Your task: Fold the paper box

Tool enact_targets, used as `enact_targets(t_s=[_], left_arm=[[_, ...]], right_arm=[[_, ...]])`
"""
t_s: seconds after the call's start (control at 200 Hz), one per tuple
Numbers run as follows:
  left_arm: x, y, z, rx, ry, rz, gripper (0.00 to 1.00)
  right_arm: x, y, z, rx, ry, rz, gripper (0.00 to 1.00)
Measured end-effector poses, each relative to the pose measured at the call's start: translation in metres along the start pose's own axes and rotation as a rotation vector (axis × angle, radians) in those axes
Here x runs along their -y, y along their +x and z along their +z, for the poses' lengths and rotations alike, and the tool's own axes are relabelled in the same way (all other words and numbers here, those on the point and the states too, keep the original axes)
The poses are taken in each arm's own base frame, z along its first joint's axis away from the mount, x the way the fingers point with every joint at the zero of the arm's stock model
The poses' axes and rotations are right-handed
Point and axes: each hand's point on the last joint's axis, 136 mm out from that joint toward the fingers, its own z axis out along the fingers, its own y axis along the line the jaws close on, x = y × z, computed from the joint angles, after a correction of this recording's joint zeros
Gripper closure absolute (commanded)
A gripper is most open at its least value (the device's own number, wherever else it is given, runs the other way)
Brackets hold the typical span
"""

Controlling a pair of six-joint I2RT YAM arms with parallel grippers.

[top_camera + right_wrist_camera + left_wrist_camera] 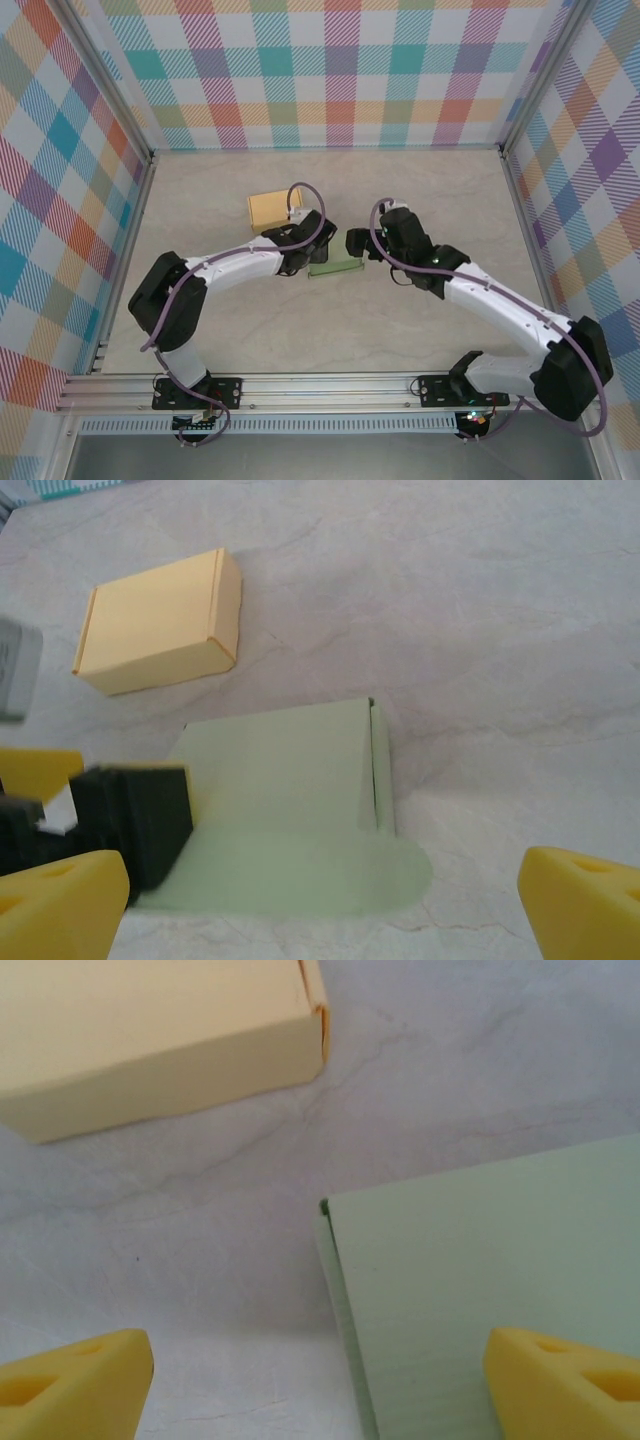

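your two arms bent inward, meeting at the green box [335,267]; left gripper [320,1360] and right gripper [325,880] gaped wide, holding nothing.

A: Any print on the green paper box [280,770] or the yellow box [160,620]?
B: None. Both faces are plain, and no lettering can be read anywhere else.

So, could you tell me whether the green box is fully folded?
Only partly: the green box shows one side panel creased over, while its rounded flap sticks out above the table.
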Motion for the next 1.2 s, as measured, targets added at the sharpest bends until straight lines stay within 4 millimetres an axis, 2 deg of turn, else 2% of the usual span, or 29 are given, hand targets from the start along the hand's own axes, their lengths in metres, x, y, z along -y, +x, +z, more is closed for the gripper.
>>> enact_targets(t_s=[0.09,0.25,0.39,0.52,0.665,0.75,0.905,1.045,1.2], left_arm=[[-0.003,0.012,0.008,-0.024,-0.007,-0.004,0.15],[-0.008,0.028,0.019,-0.046,-0.019,-0.019,0.17],[-0.004,0.027,0.024,-0.035,-0.012,-0.045,0.20],[-0.002,0.025,0.026,-0.026,-0.006,-0.063,0.21],[-0.002,0.025,0.025,-0.025,-0.004,-0.065,0.22],[-0.001,0.025,0.023,-0.030,0.006,-0.068,0.22],[-0.001,0.024,0.014,-0.055,0.059,-0.090,0.25],[-0.006,0.006,0.002,-0.034,0.112,-0.145,0.29],[-0.017,-0.001,0.008,-0.059,0.138,-0.197,0.36]], right_arm=[[0.006,-0.001,0.016,-0.047,-0.004,0.036,0.10],[0.015,0.021,0.049,-0.181,-0.006,0.069,0.17],[0.016,0.045,0.070,-0.288,-0.021,0.076,0.19],[0.018,0.063,0.080,-0.357,-0.029,0.080,0.18],[0.017,0.071,0.084,-0.393,-0.049,0.086,0.11],[0.016,0.071,0.084,-0.396,-0.057,0.093,0.00],[0.020,0.070,0.082,-0.401,-0.064,0.109,0.00],[0.025,0.067,0.077,-0.396,-0.082,0.144,0.00],[0.025,0.064,0.078,-0.392,-0.129,0.212,0.00]])
